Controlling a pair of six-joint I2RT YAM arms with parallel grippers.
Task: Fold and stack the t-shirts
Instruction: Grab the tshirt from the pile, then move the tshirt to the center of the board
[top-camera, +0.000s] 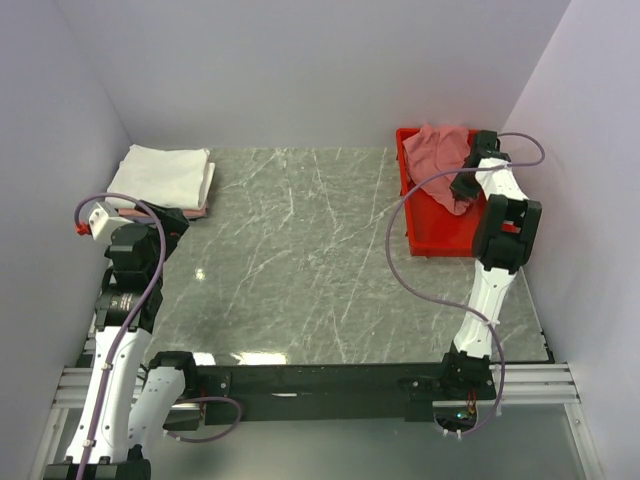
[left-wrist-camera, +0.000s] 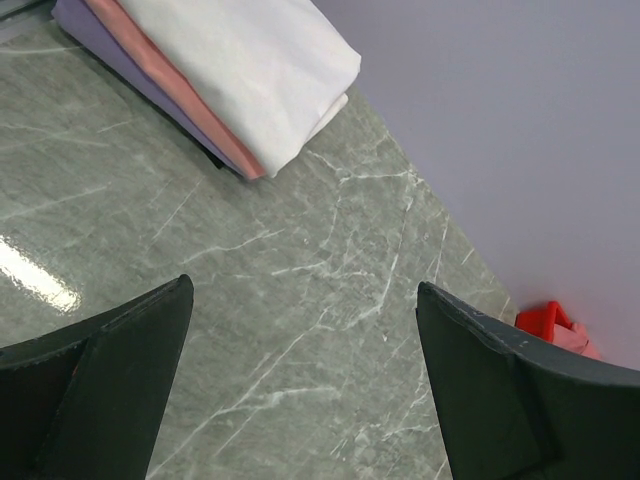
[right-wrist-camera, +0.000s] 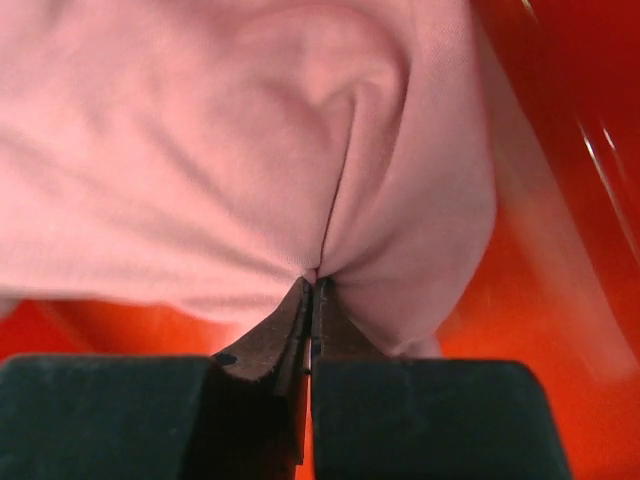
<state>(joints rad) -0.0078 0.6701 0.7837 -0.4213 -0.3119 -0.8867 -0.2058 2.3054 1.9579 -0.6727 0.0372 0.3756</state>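
**A:** What lies at the left?

**B:** A folded stack (top-camera: 160, 178) sits in the far left corner of the grey marbled table (top-camera: 300, 260). There is a white t-shirt (left-wrist-camera: 250, 70) on top and a pink t-shirt (left-wrist-camera: 170, 85) under it. The left wrist view shows a pale lilac layer (left-wrist-camera: 90, 30) at the bottom.

**A:** And the arm on that side?

**B:** The left gripper (left-wrist-camera: 302, 290) hangs over bare table near the stack. Its fingers are spread wide with nothing between them, and they touch no cloth.

**A:** Now the right side. Where is the last shirt?

**B:** A red tray (top-camera: 440, 235) lies at the far right of the table, close to the wall. The salmon-red t-shirt (top-camera: 445, 160) is crumpled inside it, unfolded and bunched toward the tray's far end.

**A:** Does the arm there have hold of it?

**B:** Yes. The right gripper (right-wrist-camera: 312, 285) is down in the tray with its jaws pinched together on a fold of that shirt. In the right wrist view the cloth puckers into a sharp crease where the tips meet. The tray's red plastic shows below and to the right of it.
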